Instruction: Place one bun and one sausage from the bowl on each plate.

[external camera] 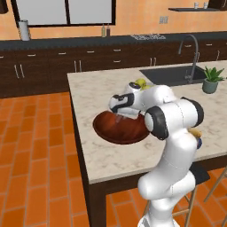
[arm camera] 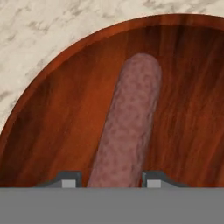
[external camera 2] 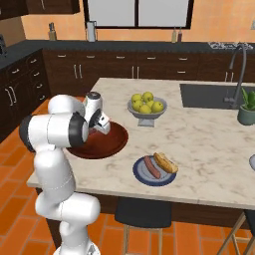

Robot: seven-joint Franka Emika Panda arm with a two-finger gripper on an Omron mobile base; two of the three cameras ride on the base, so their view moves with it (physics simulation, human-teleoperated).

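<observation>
While the gripper (arm camera: 112,183) sits low inside the bowl (arm camera: 52,122), its jaws pinch the sausage (arm camera: 129,127) from both sides; sausage runs toward 12 o'clock across the wood, marble counter (arm camera: 43,26) beyond the rim.

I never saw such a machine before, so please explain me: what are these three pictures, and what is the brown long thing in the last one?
A white robot arm works at a kitchen counter. Two pictures come from cameras behind it, left and right; the third looks along its pincer. On the counter lie a wooden bowl, a plate with a sausage and bun, and apples. The long thing is another sausage in the bowl, between the pincer's fingertips, apparently gripped.
</observation>
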